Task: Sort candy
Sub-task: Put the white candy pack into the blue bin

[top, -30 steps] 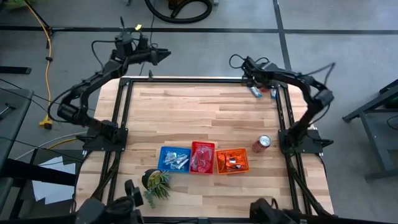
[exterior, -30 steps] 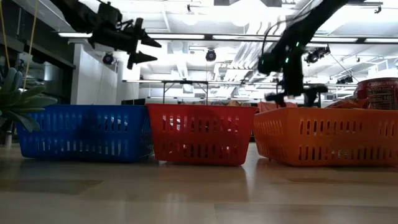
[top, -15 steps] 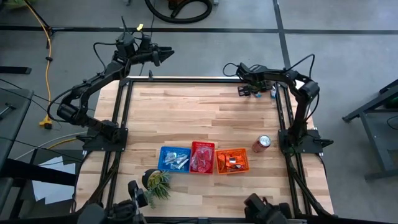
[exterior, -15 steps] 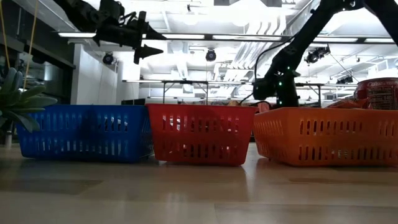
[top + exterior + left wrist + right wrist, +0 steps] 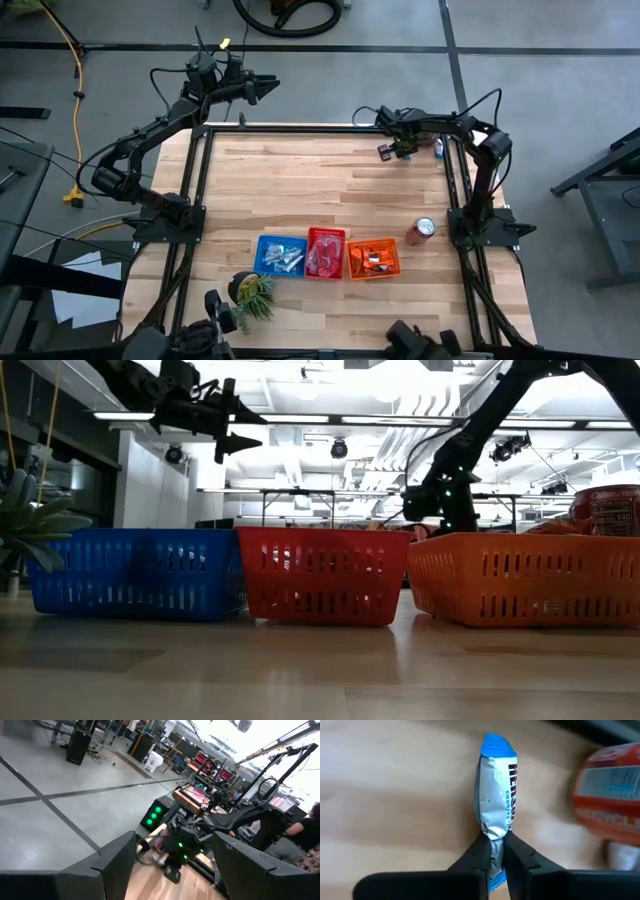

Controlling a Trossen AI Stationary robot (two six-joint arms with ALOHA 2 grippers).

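A blue and silver candy packet (image 5: 496, 785) lies on the wood near the table's far right corner, and my right gripper (image 5: 493, 840) (image 5: 393, 150) is shut on it, pointing steeply down. A red-orange candy (image 5: 612, 795) lies close beside it. In the low view the orange basket (image 5: 520, 575) hides the fingertips of that gripper. My left gripper (image 5: 270, 85) (image 5: 235, 430) hangs open and level in the air beyond the table's far left corner, with nothing between its fingers. My right gripper pinches the packet between its two fingers close to one end (image 5: 492, 827). The blue tail of that end (image 5: 495, 880) shows behind the fingertips. The fingers come from above and lie across the packet, which is creased in at the pinch. The rest stretches away over the wood.
Blue (image 5: 280, 254), red (image 5: 325, 252) and orange (image 5: 372, 258) baskets stand in a row near the front edge, each with candy inside. A red soda can (image 5: 421, 230) stands right of them, a small potted plant (image 5: 250, 292) at the front left. More candy (image 5: 437, 148) lies by the far right frame.
My right gripper has sunk toward the tabletop and gone a little toward the table's left along the far edge, rolling about its own axis. My left arm has stayed about where it was.
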